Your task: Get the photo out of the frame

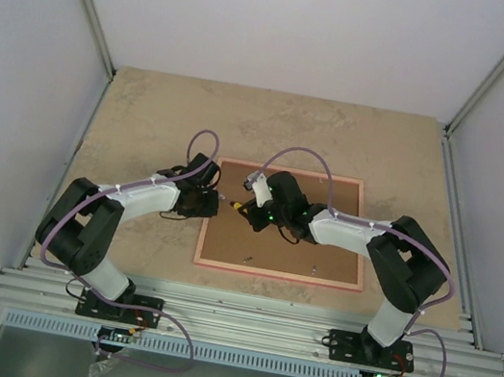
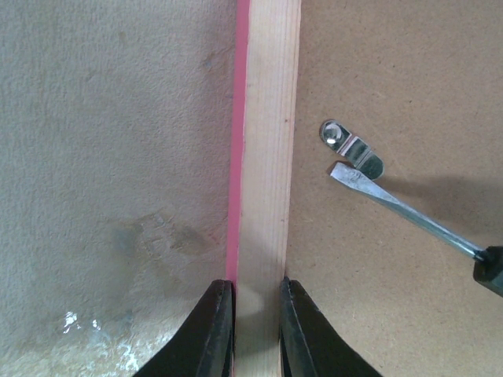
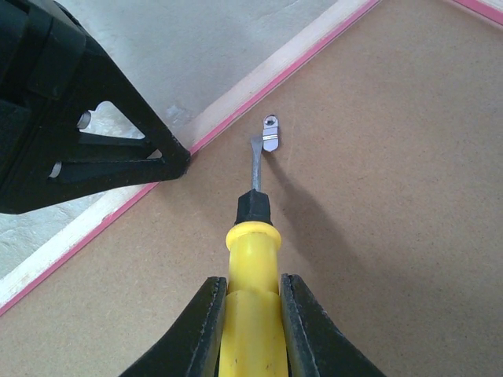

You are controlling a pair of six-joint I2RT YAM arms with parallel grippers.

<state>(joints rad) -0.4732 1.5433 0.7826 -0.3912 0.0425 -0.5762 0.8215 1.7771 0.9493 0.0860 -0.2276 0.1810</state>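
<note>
Where the top view shows the frame [image 1: 276, 273] lying back-up on the worktop [image 1: 148, 112], both arms bend inward toward its left rail; left wrist view: left end effector [image 2: 255, 287] clenched on the frame's wooden rail; right wrist view: right end effector [image 3: 252, 281] grasping a yellow screwdriver [image 3: 251, 243], blade tip at a metal clip [image 3: 270, 135].

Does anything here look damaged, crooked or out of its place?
Nothing stands out. The frame lies flat, back side up, held by the left gripper; the right gripper holds the screwdriver at a metal clip.
</note>
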